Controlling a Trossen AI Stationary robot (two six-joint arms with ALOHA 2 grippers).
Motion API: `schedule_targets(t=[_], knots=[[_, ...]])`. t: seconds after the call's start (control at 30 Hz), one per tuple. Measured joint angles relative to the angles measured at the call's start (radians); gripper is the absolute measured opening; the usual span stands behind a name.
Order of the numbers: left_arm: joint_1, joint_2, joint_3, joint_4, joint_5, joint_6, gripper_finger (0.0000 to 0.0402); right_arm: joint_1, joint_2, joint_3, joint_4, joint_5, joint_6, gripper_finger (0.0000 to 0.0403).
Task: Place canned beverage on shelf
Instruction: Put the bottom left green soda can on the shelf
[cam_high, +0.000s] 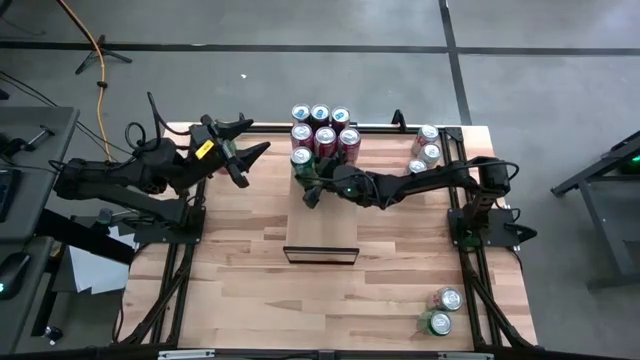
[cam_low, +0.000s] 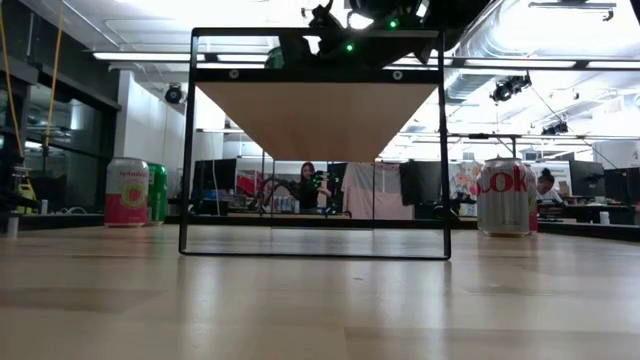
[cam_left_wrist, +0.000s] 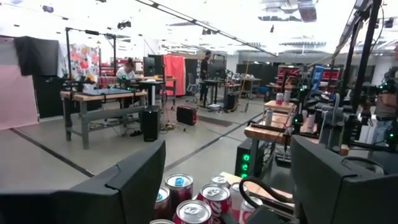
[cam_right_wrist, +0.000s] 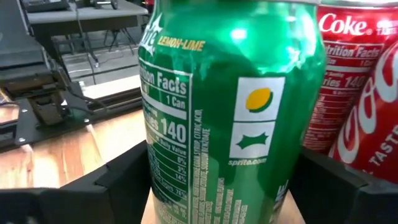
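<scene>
A: Where's the green lemon-lime aluminium can (cam_right_wrist: 230, 112)?

B: On the pale wooden shelf (cam_high: 322, 215), at its twelve-o'clock end, between the right pincer (cam_high: 309, 183)'s spread fingers.

A: Step?

B: Releasing, probably; next it should back out without tipping it. The left pincer (cam_high: 240, 152) hovers spread at ten o'clock.

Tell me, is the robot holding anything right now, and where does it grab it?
The right gripper has its fingers either side of the green Sprite can's lower body; a firm grip cannot be told. The left gripper holds nothing.
</scene>
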Motion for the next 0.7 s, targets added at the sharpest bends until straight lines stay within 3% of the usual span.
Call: schedule_targets(t=[0.17,0.5,0.7], knots=[[0.000,0.000,0.000,-0.015,-0.032,0.000,0.0275,0.000,0.000,0.000,-0.009,0.018,0.000,0.0331],[0.000,0.001,0.000,-0.015,-0.050,0.000,0.0275,0.001,-0.015,0.000,-0.027,0.020,-0.060,0.0336],[0.000,0.001,0.000,-0.013,-0.070,0.000,0.0275,0.001,-0.078,0.000,-0.176,0.019,-0.060,0.0337]])
